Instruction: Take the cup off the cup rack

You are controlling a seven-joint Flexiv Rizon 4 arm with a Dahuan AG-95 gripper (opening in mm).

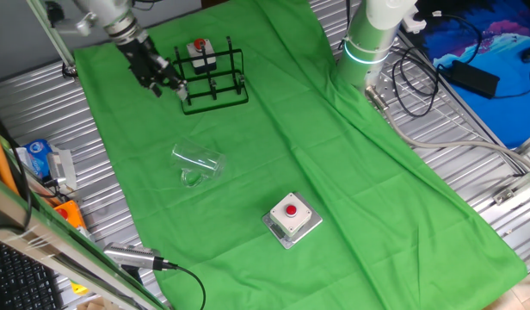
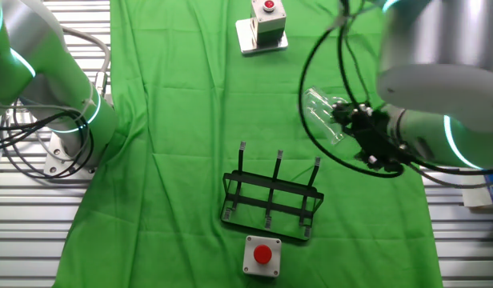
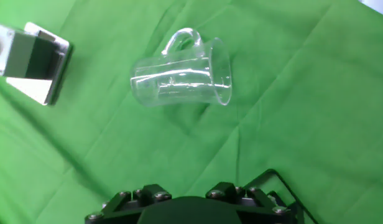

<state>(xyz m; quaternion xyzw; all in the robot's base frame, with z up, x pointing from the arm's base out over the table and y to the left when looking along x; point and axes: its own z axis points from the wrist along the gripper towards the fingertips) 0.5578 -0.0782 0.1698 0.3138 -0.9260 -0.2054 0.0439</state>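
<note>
Green cloth [image 1: 351, 172] covers the table, and the cup rack [image 1: 213, 79] serves as the landmark for everything on it. In the one fixed view, going left to right, the gripper [image 1: 166, 83] hangs just to the left of the rack, close to its near left corner, with its dark fingers pointing down toward the cloth. The fingers are parted wide; nothing is seen between them. The rack itself stands upright on the cloth, a black wire frame with thin pegs, and no cup hangs on it. A small box with a red button [image 1: 200, 52] sits just behind the rack. The cup [image 1: 199, 164], clear glass with a handle, lies on its side on the cloth, well in front of the rack and apart from it. Further to the right and nearer the camera than the cup, a second grey box with a red button [image 1: 292, 218] rests on the cloth, far from the rack. In the hand view the cup [image 3: 182, 71] lies with its wide rim to the right and its handle upward in the picture.
</note>
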